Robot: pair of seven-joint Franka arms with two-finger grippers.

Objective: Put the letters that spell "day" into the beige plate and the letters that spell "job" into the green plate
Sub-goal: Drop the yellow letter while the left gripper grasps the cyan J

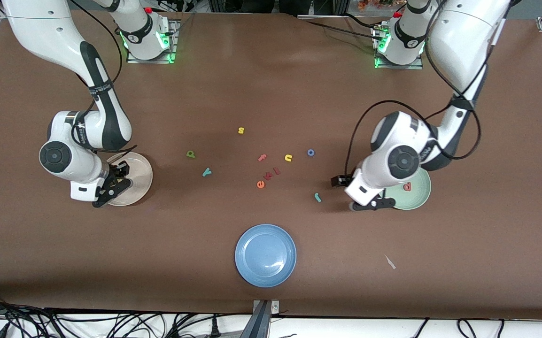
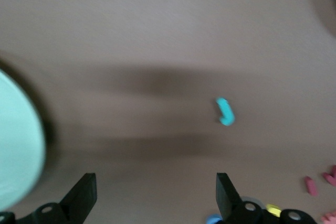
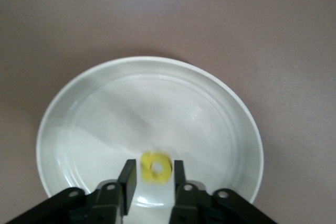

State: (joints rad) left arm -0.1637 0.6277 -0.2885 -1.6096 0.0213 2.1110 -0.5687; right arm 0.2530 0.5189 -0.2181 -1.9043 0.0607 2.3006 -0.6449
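Taking the front view as a clock face, the right gripper (image 1: 117, 182) hangs low over the beige plate (image 1: 142, 170), at the plate's nine o'clock. Its jaws are slightly apart, with the yellow "a" (image 3: 156, 168) lying on the plate between them and a sliver of plate showing on either side of it. On the bare table at the plate's three o'clock lie the green "d" (image 1: 190, 153) and, at its five o'clock, the teal "y" (image 1: 206, 172). The blue plate (image 1: 265, 255) sits at six o'clock from the table's middle. Above it is a loose cluster of spare letters: a yellow "s" (image 1: 241, 130), a pink "f" (image 1: 262, 157), an orange "e" (image 1: 260, 184) and a yellow "u" (image 1: 288, 157). The blue "o" (image 1: 311, 152) lies at three o'clock from the "u", and the teal "j" (image 1: 317, 197) is at six o'clock from the "o". The left gripper (image 1: 373, 204) is well above the table at the green plate's (image 1: 420, 197) eight o'clock, with its jaws spread wide and nothing in them. The red "b" (image 1: 407, 187) rests inside that plate.
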